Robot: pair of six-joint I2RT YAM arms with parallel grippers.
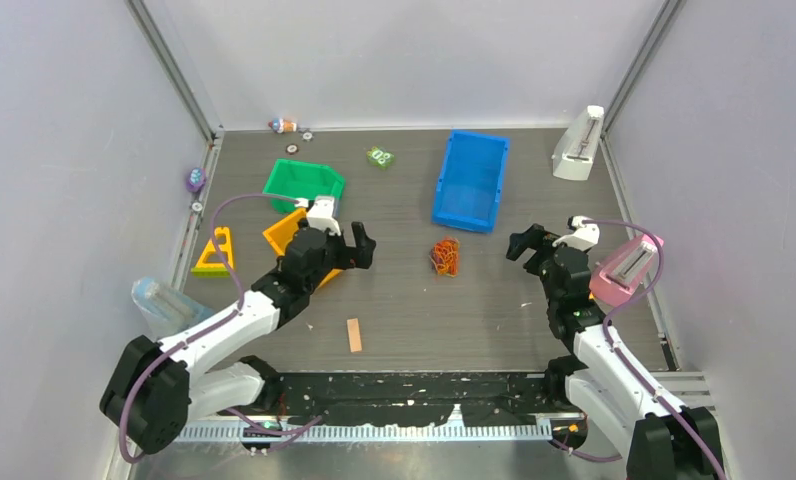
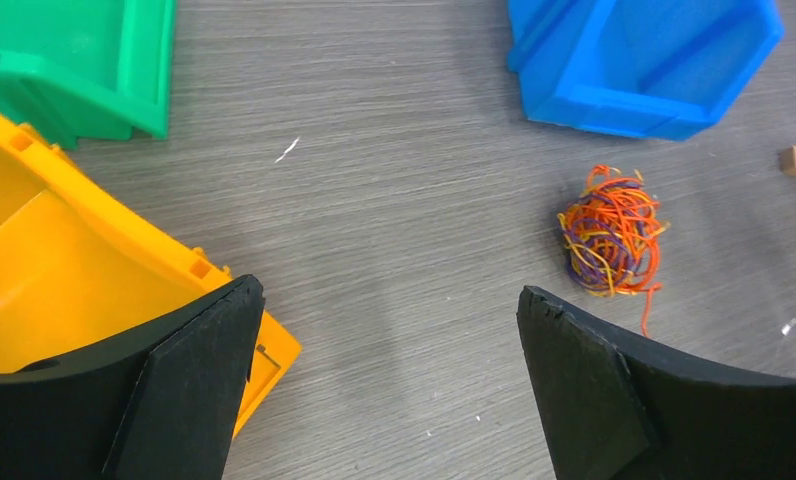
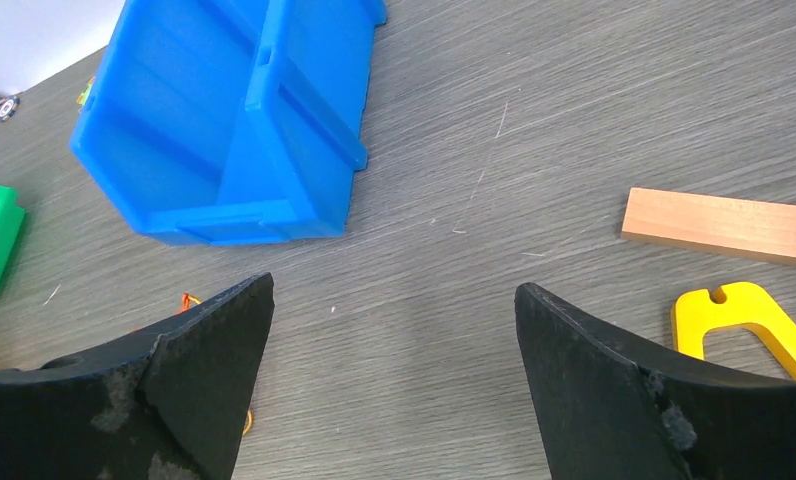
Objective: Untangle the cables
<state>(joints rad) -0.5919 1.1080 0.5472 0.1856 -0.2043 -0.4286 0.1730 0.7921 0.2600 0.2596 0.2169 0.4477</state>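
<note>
Since neither gripper touches anything, the step in hand reads as the approach, with no strand separated so far.

Nearest the arm bases: one wooden block (image 1: 354,334), flat on the table (image 1: 414,300).

Mid-table, left to right:
- left gripper (image 1: 362,248), jaws spread wide, nothing between them.
- the cables (image 1: 445,256), one compact ball, mostly orange with yellow-green and dark purple strands. It lies on bare table between the two grippers, apart from both and just in front of the blue bin (image 1: 471,180).
- right gripper (image 1: 524,243), jaws likewise wide apart and empty. Its wrist view shows only a sliver of orange beside the left finger.

Left wrist view: the ball sits ahead and to the right of the fingers, with one orange end trailing toward the camera.

Far side: green bin (image 1: 304,185), and an orange bin (image 1: 286,232) partly under the left arm.

Judgement on the next move: both grippers need to close in on the ball from opposite sides, each pinching a different strand or loop. The wires are far thinner than a finger, so the pinch must land low against the table. Pulling apart should be slow, or the knot may tighten.

Counts: tangle 1; grippers 2; bins 3 (blue, green, orange); wooden block 1 in the overhead view. Strands are too many and too fine to count.
</note>
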